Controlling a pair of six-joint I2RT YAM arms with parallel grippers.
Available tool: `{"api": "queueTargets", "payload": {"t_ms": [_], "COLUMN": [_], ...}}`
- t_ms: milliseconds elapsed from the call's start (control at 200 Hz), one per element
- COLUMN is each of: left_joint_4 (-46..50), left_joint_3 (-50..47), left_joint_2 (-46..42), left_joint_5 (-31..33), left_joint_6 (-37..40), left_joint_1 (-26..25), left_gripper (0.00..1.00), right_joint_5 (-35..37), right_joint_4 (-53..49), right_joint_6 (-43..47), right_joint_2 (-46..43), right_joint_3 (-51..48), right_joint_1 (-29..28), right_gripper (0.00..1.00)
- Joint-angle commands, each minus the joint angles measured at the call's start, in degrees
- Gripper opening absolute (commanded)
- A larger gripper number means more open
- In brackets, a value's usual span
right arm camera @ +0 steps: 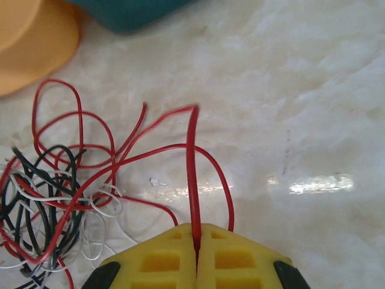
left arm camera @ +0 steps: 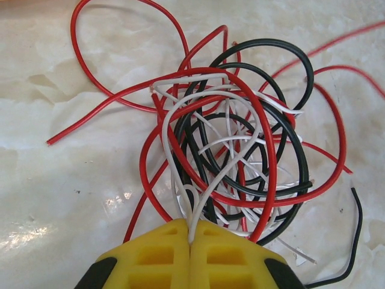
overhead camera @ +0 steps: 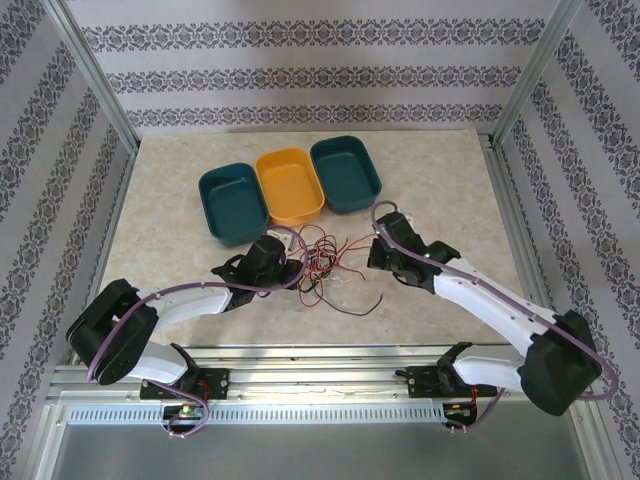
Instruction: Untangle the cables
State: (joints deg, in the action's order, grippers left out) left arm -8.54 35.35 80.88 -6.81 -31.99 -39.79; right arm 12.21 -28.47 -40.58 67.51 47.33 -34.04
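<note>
red cable [right arm camera: 192, 174] juts straight out from right pincer [right arm camera: 196, 233], seemingly pinched.

Tbl top [overhead camera: 160, 230] glossy marble-look; cables [left arm camera: 231, 141] smooth plastic w/ sheen.

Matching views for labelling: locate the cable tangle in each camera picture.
Top external: cable tangle at centre of frame, just nearer than the orange tray.
Left wrist: cable tangle across the centre, reaching the upper edge.
Right wrist: cable tangle in the lower left corner.
Shared landmark: orange tray, upper left corner in the right wrist view.
</note>
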Motion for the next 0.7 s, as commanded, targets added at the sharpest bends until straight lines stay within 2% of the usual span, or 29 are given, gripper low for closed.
{"api": "queueTargets", "payload": {"t_ms": [0, 295, 695], "left_joint_4": [1.2, 1.1, 0.2], "left_joint_3": [-0.5, -0.4, -1.8], "left_joint_2": [1.0, 2.3, 1.8], "left_joint_5": [1.4, 1.1, 1.4], "left_joint_6": [-0.9, -2.2, -2.7], "left_joint_1": [-0.1, 0.4, 0.6], "left_gripper": [0.0, 0.0, 0.0], "right_joint_5": [2.4, 4.5, 13.0], "right_joint_4": [-2.8, -8.6, -19.4], "right_joint_6": [1.1, 3.9, 9.8], "right_joint_2": [-4.1, -10.5, -14.0], "right_joint_3": [0.1, 3.7, 14.3], "right_joint_1": [1.4, 4.0, 6.0], "right_gripper": [0.0, 0.0, 0.0]}}
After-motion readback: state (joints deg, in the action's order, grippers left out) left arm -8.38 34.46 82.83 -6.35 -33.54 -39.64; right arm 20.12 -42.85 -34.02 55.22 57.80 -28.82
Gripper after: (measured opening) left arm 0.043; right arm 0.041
